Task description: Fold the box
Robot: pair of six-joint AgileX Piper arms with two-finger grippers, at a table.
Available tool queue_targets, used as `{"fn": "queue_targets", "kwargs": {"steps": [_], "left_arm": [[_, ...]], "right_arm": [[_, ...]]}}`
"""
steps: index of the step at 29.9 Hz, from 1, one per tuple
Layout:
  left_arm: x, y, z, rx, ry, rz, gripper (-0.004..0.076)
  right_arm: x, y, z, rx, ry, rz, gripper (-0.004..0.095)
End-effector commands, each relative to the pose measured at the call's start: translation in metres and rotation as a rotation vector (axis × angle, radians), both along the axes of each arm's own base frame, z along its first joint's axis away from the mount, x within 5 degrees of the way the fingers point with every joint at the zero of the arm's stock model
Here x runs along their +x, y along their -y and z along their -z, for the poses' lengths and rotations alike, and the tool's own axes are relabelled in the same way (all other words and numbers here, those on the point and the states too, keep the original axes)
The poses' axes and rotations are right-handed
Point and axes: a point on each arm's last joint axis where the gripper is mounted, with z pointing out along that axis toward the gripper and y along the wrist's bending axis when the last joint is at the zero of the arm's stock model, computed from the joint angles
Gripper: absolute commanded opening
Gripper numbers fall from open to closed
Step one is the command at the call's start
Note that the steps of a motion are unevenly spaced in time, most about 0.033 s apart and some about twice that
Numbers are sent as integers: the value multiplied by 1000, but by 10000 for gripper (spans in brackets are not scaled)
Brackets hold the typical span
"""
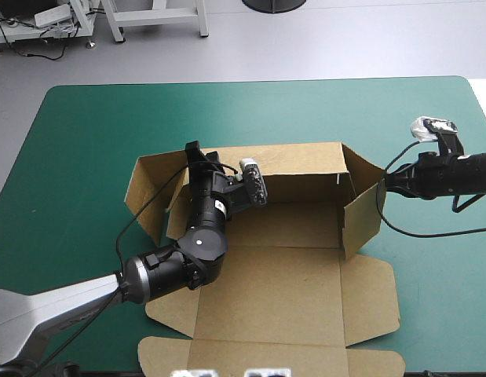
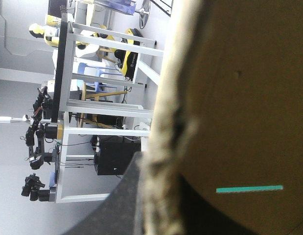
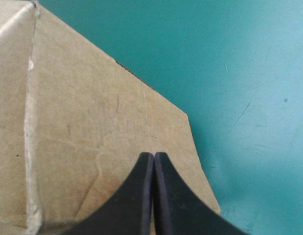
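Observation:
The brown box (image 1: pixel 282 275) lies mid-table with its back wall and both side walls raised and its lid flat toward the front edge. My left gripper (image 1: pixel 194 153) is at the back left corner, shut on the top edge of the box wall. In the left wrist view the board (image 2: pixel 239 98) fills the space ahead and its raw edge runs down between the fingers (image 2: pixel 117 210). My right gripper (image 1: pixel 384 182) is shut, its tip against the outside of the right wall. In the right wrist view its black arch (image 3: pixel 154 155) lies over a brown flap (image 3: pixel 92 122).
The teal-green cover (image 1: pixel 85 141) shows behind the box and on both sides of it, widest at the left and the far right. The lid's front flaps (image 1: pixel 266 353) reach close to the table's front edge. A narrow slot in the board (image 2: pixel 249 188) shows teal-green through it.

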Motion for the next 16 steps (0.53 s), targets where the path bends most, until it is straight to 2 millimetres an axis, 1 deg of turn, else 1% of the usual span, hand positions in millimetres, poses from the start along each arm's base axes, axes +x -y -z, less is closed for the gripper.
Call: {"fn": "queue_targets", "kwargs": {"steps": [1,8,12,16], "left_arm": [[-3,-5,-26,-49,94,-8,-6],[-3,-5,-26,-48,96,-14,-6],[-3,-5,-26,-48,96,-14,-6],[-3,-5,-26,-48,96,-14,-6]], "right_arm": [[-8,-5,-15,28,38,-18,-25],[-14,-10,13,57,22,-97,-25],[-16,-10,18,50,12,-108,-24],[-20,-10,16,6,30,-129,-17]]}}
